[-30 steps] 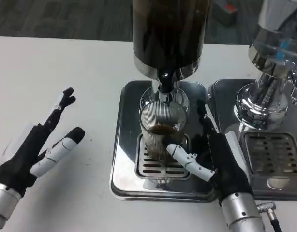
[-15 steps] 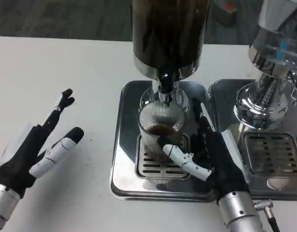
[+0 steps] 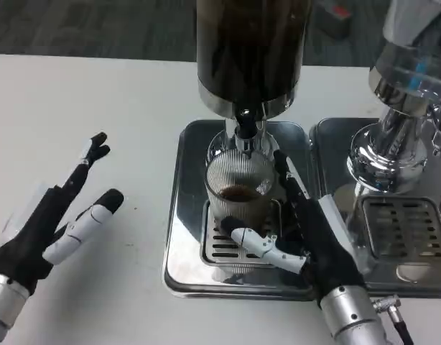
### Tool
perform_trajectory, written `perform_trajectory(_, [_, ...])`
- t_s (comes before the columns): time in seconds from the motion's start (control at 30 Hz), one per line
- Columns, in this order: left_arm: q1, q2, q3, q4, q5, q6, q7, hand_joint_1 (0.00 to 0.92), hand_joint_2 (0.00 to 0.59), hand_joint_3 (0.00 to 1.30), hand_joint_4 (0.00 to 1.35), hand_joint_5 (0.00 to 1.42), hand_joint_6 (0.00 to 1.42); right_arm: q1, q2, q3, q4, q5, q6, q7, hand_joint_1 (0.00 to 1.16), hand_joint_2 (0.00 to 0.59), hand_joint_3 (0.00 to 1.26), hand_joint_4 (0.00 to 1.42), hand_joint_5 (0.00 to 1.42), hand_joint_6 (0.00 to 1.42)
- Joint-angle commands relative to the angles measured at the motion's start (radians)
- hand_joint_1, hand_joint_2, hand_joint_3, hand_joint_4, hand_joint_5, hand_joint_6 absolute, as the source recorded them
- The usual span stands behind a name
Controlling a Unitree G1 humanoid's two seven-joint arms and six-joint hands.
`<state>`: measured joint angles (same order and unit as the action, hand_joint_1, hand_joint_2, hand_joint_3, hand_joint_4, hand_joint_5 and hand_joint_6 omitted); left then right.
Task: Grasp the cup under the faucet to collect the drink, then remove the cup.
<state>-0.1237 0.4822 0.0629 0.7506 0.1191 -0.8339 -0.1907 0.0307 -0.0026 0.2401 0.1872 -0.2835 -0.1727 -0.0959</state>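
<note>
The cup (image 3: 238, 192), a ribbed clear glass with a little dark drink in its bottom, stands on the slotted grate (image 3: 222, 248) of the steel drip tray (image 3: 183, 237), right beneath the faucet (image 3: 245, 131) of the tall dark dispenser (image 3: 253, 50). My right hand (image 3: 307, 237) reaches around it from the right: one white finger crosses the front of the cup low down and my black fingers (image 3: 286, 176) run up along its right side, but I am not holding the cup yet. My left hand (image 3: 52, 223) hovers well apart over the white table (image 3: 98, 115), to the left of the tray, with its fingers spread wide and nothing in them. To the right, a second shiny dispenser (image 3: 396, 122) stands on its own tray (image 3: 404, 230), just beside the first.
</note>
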Motion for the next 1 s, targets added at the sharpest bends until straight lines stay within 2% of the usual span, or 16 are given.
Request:
perform_trajectory(0.03, [0.019,0.012,0.007,-0.016,-0.011,0.013,-0.006,0.0,0.133,0.0,0.0,0.0,0.0,0.0,-0.001,0.004,-0.008,-0.012,0.042,0.005,0.74,0.136,0.0,0.0,0.0,0.0])
perform_trajectory(0.23, [0.032,0.012,0.01,-0.029,-0.004,0.017,0.002,0.0,0.134,0.0,0.0,0.0,0.0,-0.025,0.015,-0.009,0.016,0.015,0.055,0.008,0.75,0.139,0.0,0.0,0.0,0.0])
perform_trajectory(0.53, [0.054,0.012,0.018,-0.046,-0.011,0.027,0.005,0.0,0.134,0.0,0.0,0.0,0.0,-0.058,0.041,-0.016,0.059,0.029,0.061,0.001,0.78,0.143,0.0,0.0,0.01,0.1])
perform_trajectory(1.0, [0.068,0.008,0.034,-0.064,-0.014,0.038,0.005,0.0,0.134,0.0,0.0,0.0,0.0,-0.062,0.033,0.004,0.074,0.007,0.061,0.009,0.82,0.138,0.0,0.03,0.07,0.16])
